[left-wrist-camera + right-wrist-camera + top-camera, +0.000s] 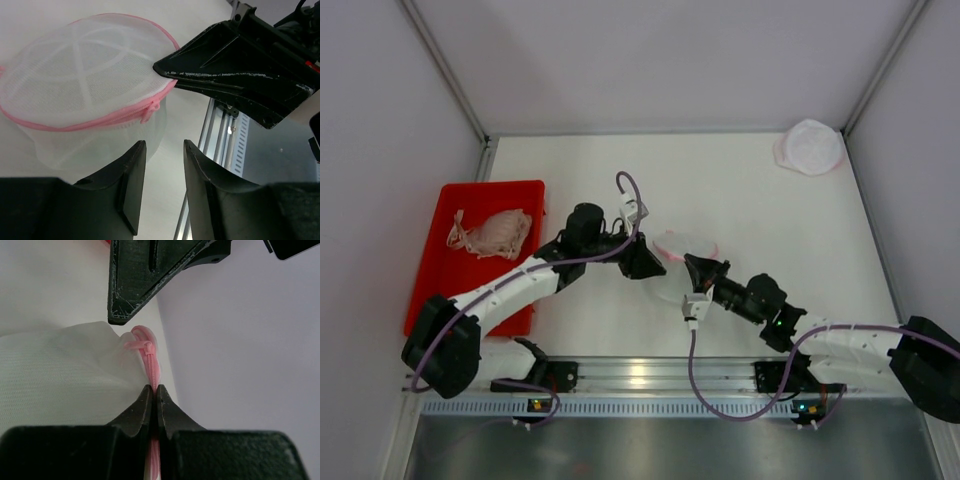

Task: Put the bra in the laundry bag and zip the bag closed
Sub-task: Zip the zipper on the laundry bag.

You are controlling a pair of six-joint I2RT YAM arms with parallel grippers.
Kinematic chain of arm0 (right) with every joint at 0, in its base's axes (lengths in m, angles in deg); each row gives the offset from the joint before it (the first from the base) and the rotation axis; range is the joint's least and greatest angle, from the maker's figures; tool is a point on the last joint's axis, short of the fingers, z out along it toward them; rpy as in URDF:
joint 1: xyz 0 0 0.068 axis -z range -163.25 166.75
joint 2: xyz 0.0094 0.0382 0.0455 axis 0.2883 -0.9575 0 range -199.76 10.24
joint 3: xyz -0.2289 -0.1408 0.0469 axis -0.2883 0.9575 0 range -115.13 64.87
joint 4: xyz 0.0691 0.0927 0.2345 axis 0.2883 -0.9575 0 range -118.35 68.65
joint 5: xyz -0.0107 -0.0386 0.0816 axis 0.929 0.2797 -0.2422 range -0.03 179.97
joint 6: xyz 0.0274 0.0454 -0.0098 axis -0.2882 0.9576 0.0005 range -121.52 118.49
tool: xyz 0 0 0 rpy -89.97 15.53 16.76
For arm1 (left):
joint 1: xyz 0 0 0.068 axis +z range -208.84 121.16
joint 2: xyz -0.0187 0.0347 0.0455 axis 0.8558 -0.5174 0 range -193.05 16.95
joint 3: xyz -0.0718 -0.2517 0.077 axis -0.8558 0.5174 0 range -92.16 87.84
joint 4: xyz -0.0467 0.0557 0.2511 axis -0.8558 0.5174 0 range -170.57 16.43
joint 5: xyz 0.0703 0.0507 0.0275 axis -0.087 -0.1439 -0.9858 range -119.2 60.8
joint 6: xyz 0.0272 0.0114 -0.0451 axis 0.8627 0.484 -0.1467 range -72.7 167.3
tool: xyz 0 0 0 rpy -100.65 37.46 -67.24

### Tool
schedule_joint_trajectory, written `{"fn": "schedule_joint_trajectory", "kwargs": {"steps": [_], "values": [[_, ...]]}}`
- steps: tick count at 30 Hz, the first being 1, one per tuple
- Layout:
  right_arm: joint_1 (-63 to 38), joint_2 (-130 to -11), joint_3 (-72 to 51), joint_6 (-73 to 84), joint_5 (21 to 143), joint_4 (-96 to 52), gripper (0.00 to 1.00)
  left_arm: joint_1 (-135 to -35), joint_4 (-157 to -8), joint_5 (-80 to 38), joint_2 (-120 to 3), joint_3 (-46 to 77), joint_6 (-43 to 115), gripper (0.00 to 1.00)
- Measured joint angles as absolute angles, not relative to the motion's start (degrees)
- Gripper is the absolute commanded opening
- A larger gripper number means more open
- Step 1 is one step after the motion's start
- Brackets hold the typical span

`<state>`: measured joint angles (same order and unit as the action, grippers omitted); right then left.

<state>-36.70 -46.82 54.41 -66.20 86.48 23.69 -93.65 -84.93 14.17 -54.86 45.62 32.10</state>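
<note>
Right gripper (152,390): pinched tight on the pink zip band (151,372); I see tape between the tips.
Left gripper (164,145): fingers partly apart, nothing between them, up near the bag's rim.
Zip pull (151,106): just ahead of my left fingers and slightly above them, beside the right gripper's pinch.
Zip band axis: runs along the rim, crosswise to my left fingers.
Laundry bag (682,247): mid-table between both grippers; I judge the lid zipped, so unzipping comes first.
Nearer arm for the pull: right.
Bra (498,232): on the red tray (525,195), well apart to the left, not yet bagged.
White round thing (810,148): far right corner; I cannot identify it.
</note>
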Motion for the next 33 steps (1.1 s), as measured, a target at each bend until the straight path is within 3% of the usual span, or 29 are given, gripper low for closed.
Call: {"fn": "schedule_joint_trajectory", "kwargs": {"steps": [14,28,33], "values": [[-37.6,-46.7,54.4,-66.2,86.9,24.5,0.0,-92.9,-96.9,17.5,-58.6,46.7,23.3,0.5],[-38.0,-44.8,54.3,-64.7,86.9,24.0,0.0,-92.8,-99.4,17.5,-60.5,47.9,19.6,0.49],[-38.0,-44.8,54.3,-64.7,86.7,24.0,0.0,-92.8,-101.3,18.0,-60.5,47.9,18.2,0.44]]}}
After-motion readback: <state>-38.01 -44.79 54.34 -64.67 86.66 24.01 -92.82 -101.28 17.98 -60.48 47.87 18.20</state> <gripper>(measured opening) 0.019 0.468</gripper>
